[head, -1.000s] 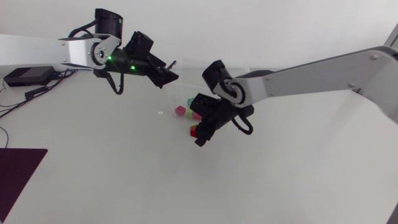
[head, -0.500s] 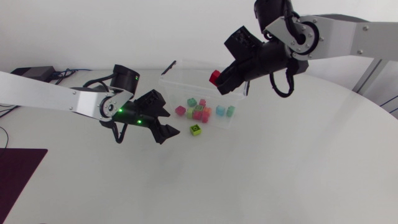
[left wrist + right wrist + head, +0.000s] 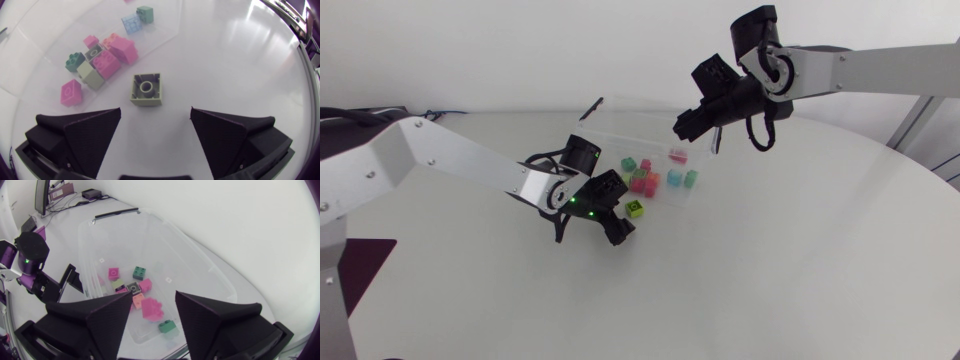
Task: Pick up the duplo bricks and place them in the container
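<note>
A clear plastic container (image 3: 595, 140) at the table's back holds several coloured duplo bricks (image 3: 642, 178). A reddish-pink brick (image 3: 677, 153) is in it right below my right gripper (image 3: 686, 129), which hovers open over the container's right part. In the right wrist view that brick (image 3: 151, 308) shows loose between the spread fingers, over the container (image 3: 200, 255). One light green brick (image 3: 635, 208) lies on the table just outside the container's front wall. My left gripper (image 3: 617, 226) is low beside it, open. In the left wrist view the green brick (image 3: 146, 90) lies studs down just ahead of the gripper (image 3: 155, 120).
A dark purple mat (image 3: 350, 270) lies at the table's left edge. A black bar (image 3: 117, 214) sits at each of the container's left and right ends. My left gripper (image 3: 65, 282) also shows beside the container in the right wrist view.
My right gripper lifted the red brick from the table to above the container and opened, letting it go. My left arm came down from the container to the green brick.
</note>
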{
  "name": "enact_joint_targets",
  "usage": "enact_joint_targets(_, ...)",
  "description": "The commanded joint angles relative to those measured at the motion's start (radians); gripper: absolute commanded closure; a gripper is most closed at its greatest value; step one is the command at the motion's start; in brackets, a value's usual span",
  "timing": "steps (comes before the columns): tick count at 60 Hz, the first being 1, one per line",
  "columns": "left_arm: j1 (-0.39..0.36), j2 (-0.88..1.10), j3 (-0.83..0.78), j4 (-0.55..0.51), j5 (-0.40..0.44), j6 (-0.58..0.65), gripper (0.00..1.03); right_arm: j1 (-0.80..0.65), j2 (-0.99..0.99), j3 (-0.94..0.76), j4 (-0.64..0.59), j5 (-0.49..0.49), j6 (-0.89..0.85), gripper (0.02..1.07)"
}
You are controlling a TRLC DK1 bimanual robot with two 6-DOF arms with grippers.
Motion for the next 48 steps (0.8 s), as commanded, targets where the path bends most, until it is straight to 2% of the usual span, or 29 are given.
enact_joint_targets(1, 0.001, 0.034, 0.04, 0.008, -0.011, -0.031, 0.07, -0.009, 0.0, 0.004, 0.004, -0.011, 0.027, 0.16)
enact_joint_targets(10, -0.001, 0.066, 0.096, -0.019, -0.039, -0.053, 0.08, -0.009, -0.046, -0.062, 0.009, -0.028, 0.022, 0.16)
enact_joint_targets(14, 0.002, 0.097, 0.14, -0.064, -0.039, -0.051, 0.12, -0.01, -0.061, -0.094, 0.018, -0.031, 0.019, 0.16)
enact_joint_targets(24, -0.001, 0.172, 0.238, -0.154, -0.036, -0.051, 0.29, -0.039, -0.093, -0.166, 0.033, -0.059, 0.006, 0.16)
enact_joint_targets(31, -0.002, 0.212, 0.277, -0.193, -0.022, -0.05, 0.55, -0.047, -0.13, -0.21, 0.042, -0.079, 0.004, 0.16)
enact_joint_targets(34, -0.002, 0.209, 0.274, -0.196, -0.013, -0.051, 0.73, -0.048, -0.145, -0.226, 0.044, -0.082, 0.006, 0.16)
enact_joint_targets(35, -0.004, 0.209, 0.275, -0.202, -0.01, -0.051, 0.84, -0.05, -0.154, -0.233, 0.045, -0.083, 0.006, 0.16)
enact_joint_targets(36, -0.004, 0.207, 0.275, -0.208, -0.01, -0.051, 0.89, -0.05, -0.159, -0.236, 0.045, -0.085, 0.006, 0.16)
enact_joint_targets(48, -0.002, 0.148, 0.214, -0.292, -0.01, -0.01, 0.9, -0.052, -0.253, -0.295, 0.044, -0.108, 0.019, 0.16)
